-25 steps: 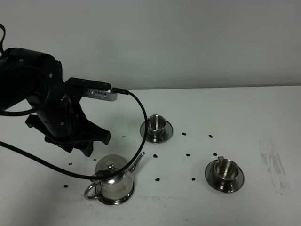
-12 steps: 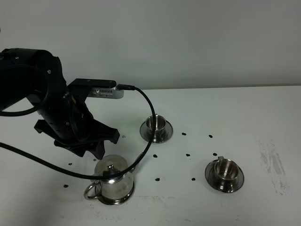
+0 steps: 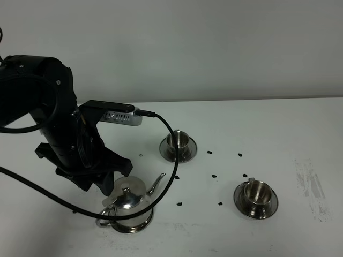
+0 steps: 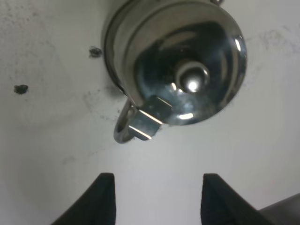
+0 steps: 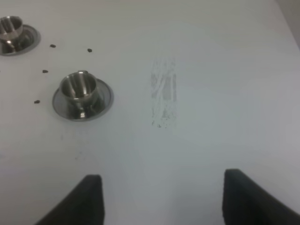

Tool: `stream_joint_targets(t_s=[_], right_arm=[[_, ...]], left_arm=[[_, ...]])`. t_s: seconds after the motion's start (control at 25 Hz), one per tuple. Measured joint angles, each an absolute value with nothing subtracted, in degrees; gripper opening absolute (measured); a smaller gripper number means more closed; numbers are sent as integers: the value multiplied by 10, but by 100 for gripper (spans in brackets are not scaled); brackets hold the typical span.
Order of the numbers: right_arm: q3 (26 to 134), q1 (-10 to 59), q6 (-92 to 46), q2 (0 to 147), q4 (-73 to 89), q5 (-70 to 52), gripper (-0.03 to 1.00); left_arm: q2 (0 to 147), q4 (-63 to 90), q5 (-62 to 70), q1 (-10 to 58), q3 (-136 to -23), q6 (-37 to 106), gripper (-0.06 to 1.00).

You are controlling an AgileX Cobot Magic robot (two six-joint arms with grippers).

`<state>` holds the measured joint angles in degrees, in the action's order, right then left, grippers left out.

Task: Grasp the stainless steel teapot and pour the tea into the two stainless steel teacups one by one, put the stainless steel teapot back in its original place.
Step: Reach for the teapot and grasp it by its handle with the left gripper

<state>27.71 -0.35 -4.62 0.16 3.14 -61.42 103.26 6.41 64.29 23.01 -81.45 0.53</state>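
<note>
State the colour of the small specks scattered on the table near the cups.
Black specks, clearest in the exterior high view.

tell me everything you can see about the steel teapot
The stainless steel teapot is a squat, rounded, mirror-polished pot with a domed lid, small knob, thin curved spout pointing right and a loop handle opposite. It stands upright, lid on, at the front left of the white table. The left gripper hangs open just off the handle, fingers not touching it; a black cable crosses in front in the high view.
</note>
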Motion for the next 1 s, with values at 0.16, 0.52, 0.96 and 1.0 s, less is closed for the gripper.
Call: stream_joint_targets(t_s=[0.16, 0.52, 0.96, 1.0], right_arm=[[277, -3, -46, 2, 31, -614, 56], [277, -3, -46, 2, 31, -614, 56], [277, -3, -46, 2, 31, -614, 56], [277, -3, -46, 2, 31, -614, 56]], left_arm=[[1033, 49, 632, 234, -790, 9, 48], [1050, -4, 567, 245, -769, 34, 48], [1068, -9, 558, 254, -767, 108, 48], [1068, -5, 565, 255, -767, 115, 48]])
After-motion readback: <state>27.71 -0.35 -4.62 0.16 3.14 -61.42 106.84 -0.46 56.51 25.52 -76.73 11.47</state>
